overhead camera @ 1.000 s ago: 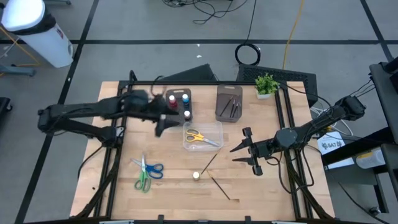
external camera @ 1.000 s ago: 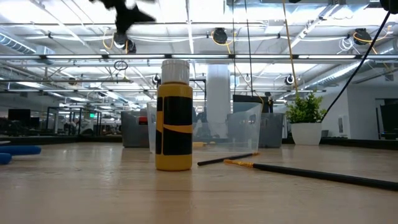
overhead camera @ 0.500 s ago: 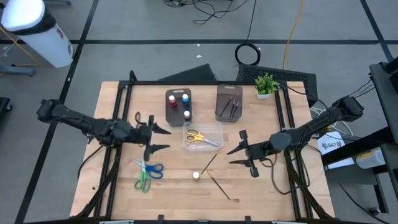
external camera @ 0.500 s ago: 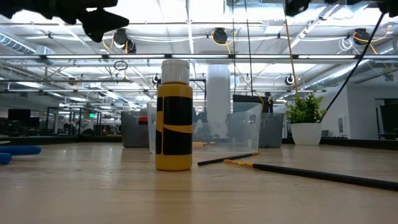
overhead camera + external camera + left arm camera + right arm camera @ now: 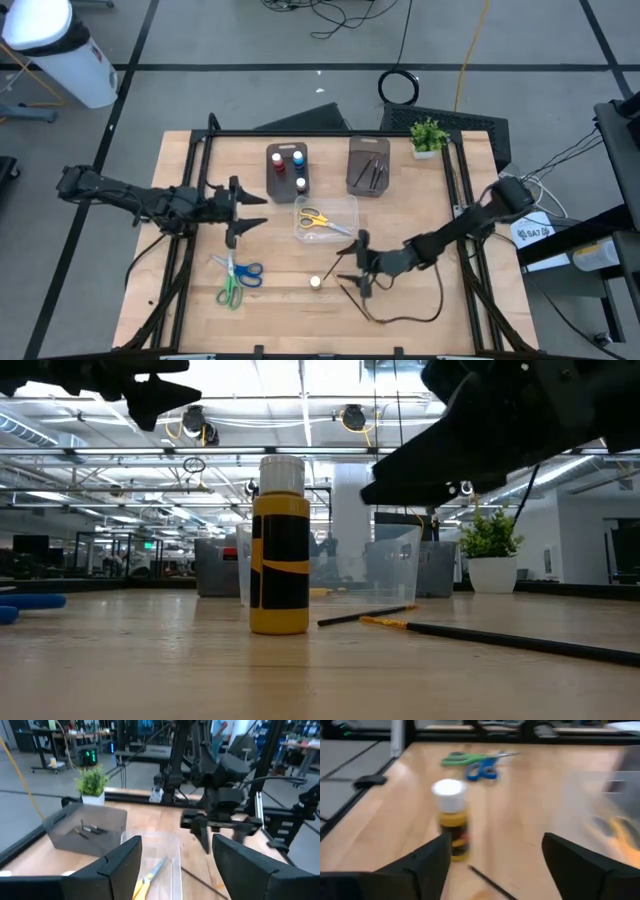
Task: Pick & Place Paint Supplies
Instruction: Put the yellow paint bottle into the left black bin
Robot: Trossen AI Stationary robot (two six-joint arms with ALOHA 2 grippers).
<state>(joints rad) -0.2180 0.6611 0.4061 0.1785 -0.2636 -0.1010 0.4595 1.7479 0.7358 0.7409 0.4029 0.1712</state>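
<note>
A small yellow paint bottle (image 5: 280, 545) with a pale cap and a black label stands upright near the front of the table (image 5: 190, 310), two thin dark brushes (image 5: 355, 300) just beside it. The right gripper (image 5: 355, 272) hangs close by, fingers spread wide and empty. Green and blue scissors (image 5: 235, 277) lie to one side; yellow scissors (image 5: 322, 220) rest in the clear box (image 5: 350, 204). Farther back, the left gripper (image 5: 244, 213) hovers, parted and empty

In the low view, a blue scissor handle (image 5: 30, 603) is cut off at the left edge, and a thin dark brush (image 5: 520, 641) runs out at the right edge. In the right wrist view, the clear plastic box (image 5: 607, 802) at right is blurred.
</note>
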